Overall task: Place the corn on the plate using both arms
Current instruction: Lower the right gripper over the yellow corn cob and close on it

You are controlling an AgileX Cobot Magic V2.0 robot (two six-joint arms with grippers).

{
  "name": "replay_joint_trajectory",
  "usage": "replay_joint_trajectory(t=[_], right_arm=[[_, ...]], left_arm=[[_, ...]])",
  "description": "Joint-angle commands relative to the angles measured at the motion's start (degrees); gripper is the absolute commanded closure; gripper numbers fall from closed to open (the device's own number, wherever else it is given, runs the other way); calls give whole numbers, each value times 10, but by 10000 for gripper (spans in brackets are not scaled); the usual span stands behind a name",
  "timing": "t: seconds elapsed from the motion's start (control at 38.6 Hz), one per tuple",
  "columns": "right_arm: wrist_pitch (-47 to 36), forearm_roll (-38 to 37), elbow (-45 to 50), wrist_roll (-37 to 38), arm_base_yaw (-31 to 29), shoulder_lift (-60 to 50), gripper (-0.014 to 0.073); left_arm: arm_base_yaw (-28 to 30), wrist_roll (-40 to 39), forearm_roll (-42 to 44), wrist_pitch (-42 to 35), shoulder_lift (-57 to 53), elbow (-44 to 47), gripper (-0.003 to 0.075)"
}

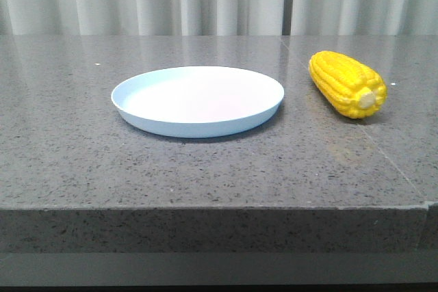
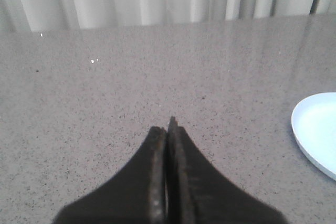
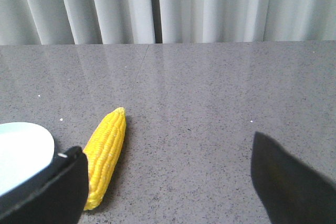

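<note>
A: Item one, table (image 1: 205, 169): grey speckled stone. Item two?

B: Plate (image 1: 198, 100), centre, shallow, nothing in it.

A: Corn (image 1: 348, 83)?

B: Just right of the plate, apart from it, pale stub toward you. Judged stiff, light, glossy (likely slippery); take it mid-cob, across the rows.

A: Grippers?

B: Right gripper (image 3: 168, 182): fingers wide apart, corn near one. Left gripper (image 2: 167, 129): fingers pressed together, holding nothing. Your corn is untouched.

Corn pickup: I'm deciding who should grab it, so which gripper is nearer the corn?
Right. The right gripper is open with the corn beside one finger. The left gripper, shut, sees only the plate edge.
</note>
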Motion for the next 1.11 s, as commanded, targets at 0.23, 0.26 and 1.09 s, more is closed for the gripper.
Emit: replay_joint_trajectory(t=[0.23,0.26,1.09], right_arm=[[-43,1,-21,-3,-3,7,-54],[-43,1,-21,-3,-3,7,-54],[124,101,-251,-3,0,379,1]], left_arm=[[1,-3,9,-89,-164,90,741],[1,-3,9,-89,-172,94,741],[1,-3,9,-82,-187,102,741]])
